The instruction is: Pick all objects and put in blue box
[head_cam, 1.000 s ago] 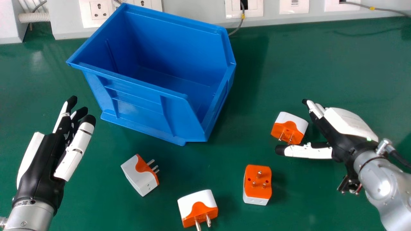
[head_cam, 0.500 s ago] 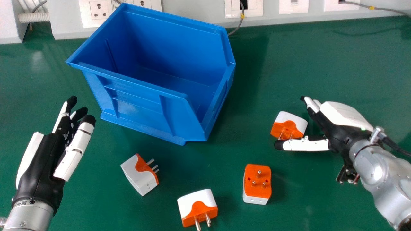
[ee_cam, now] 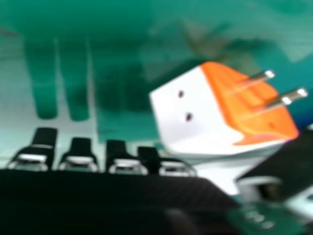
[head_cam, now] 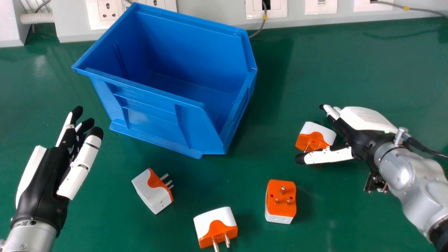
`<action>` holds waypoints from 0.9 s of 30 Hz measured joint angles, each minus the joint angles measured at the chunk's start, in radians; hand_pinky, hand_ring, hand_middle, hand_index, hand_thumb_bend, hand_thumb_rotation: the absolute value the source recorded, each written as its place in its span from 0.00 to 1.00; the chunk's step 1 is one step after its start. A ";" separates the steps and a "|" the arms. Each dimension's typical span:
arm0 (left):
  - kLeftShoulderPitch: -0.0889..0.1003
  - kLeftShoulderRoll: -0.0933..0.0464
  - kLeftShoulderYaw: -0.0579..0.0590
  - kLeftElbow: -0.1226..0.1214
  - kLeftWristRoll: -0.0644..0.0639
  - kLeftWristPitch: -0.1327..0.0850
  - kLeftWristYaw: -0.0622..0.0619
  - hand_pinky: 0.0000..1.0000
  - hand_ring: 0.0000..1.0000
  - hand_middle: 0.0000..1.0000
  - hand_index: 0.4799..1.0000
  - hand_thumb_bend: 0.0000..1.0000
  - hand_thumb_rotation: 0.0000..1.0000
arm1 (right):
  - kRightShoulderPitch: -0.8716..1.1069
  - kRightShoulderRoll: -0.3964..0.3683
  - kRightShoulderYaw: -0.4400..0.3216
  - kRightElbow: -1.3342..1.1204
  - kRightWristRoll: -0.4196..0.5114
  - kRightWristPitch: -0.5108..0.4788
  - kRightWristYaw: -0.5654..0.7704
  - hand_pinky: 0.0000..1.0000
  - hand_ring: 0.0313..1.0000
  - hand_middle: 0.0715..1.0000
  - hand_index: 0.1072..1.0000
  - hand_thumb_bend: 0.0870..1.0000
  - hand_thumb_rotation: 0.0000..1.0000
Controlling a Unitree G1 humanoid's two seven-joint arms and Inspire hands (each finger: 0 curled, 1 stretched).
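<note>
While the right hand [head_cam: 365, 119] is released, center it around the adapter [head_cam: 312, 139] beside it, then close evenly, avoiding the pins [ee_cam: 286, 100].

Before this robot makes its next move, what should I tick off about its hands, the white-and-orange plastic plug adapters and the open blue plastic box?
1. Right hand open for a grasp: ok, fingers straight.
2. Nearest white-and-orange plug adapter lined up between its fingers and thumb: ok, as the head view shows it.
3. Thumb touching that adapter: cannot tell; it overlaps the adapter's edge in the head view.
4. Blue plastic box ready: ok, upright on the green table, empty inside.
5. Left hand out of the way: ok, left of the box, holding nothing.
6. Other three adapters boxed: not ok, all on the table.
</note>
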 measured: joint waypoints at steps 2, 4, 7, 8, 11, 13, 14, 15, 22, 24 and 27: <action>0.000 0.000 0.000 0.000 0.000 0.000 0.000 0.87 0.94 0.96 0.98 0.35 0.84 | -0.013 0.000 0.016 0.003 -0.016 0.000 0.014 0.94 1.00 1.00 0.98 0.67 0.71; 0.000 0.000 0.000 -0.001 0.000 0.001 0.000 0.87 0.94 0.96 0.98 0.35 0.84 | -0.024 0.000 0.029 0.008 -0.024 0.001 0.028 0.94 1.00 1.00 0.97 0.69 0.70; 0.000 0.000 0.000 -0.001 0.000 0.007 0.000 0.87 0.94 0.96 0.98 0.35 0.84 | -0.035 0.000 0.039 0.009 -0.032 0.005 0.043 0.94 1.00 1.00 0.97 0.69 0.68; 0.000 0.000 0.000 -0.001 0.000 0.008 0.000 0.87 0.94 0.96 0.98 0.36 0.84 | -0.038 0.000 0.042 0.010 -0.034 0.005 0.047 0.94 1.00 1.00 0.97 0.69 0.67; 0.000 0.000 0.000 -0.003 0.000 0.009 0.000 0.87 0.94 0.96 0.98 0.36 0.84 | -0.049 0.000 0.049 0.019 -0.036 0.004 0.053 0.93 1.00 1.00 0.96 0.69 0.66; 0.000 0.000 0.000 -0.003 0.000 0.009 0.000 0.87 0.94 0.96 0.98 0.36 0.85 | -0.058 0.000 0.056 0.031 -0.038 0.003 0.054 0.93 1.00 1.00 0.96 0.69 0.65; 0.000 0.000 0.000 -0.003 0.000 0.009 0.000 0.87 0.94 0.96 0.98 0.36 0.85 | -0.062 0.000 0.059 0.034 -0.039 0.003 0.056 0.93 1.00 1.00 0.96 0.69 0.65; 0.000 0.000 0.000 -0.004 0.000 0.009 0.000 0.87 0.94 0.96 0.98 0.36 0.85 | -0.065 0.000 0.063 0.035 -0.041 0.003 0.056 0.93 1.00 1.00 0.96 0.68 0.65; 0.001 0.000 0.000 -0.009 0.000 0.009 0.000 0.87 0.94 0.96 0.99 0.36 0.85 | -0.097 0.000 0.078 0.064 -0.064 0.004 0.057 0.92 1.00 1.00 0.96 0.68 0.64; 0.001 0.000 0.000 -0.009 0.000 0.009 -0.001 0.87 0.94 0.96 0.99 0.37 0.85 | -0.101 0.000 0.080 0.071 -0.065 0.007 0.060 0.91 1.00 1.00 0.96 0.67 0.64; 0.001 0.000 0.000 -0.009 0.000 0.009 -0.001 0.87 0.94 0.96 0.99 0.37 0.85 | -0.107 0.000 0.083 0.085 -0.065 0.008 0.063 0.91 1.00 1.00 0.96 0.67 0.63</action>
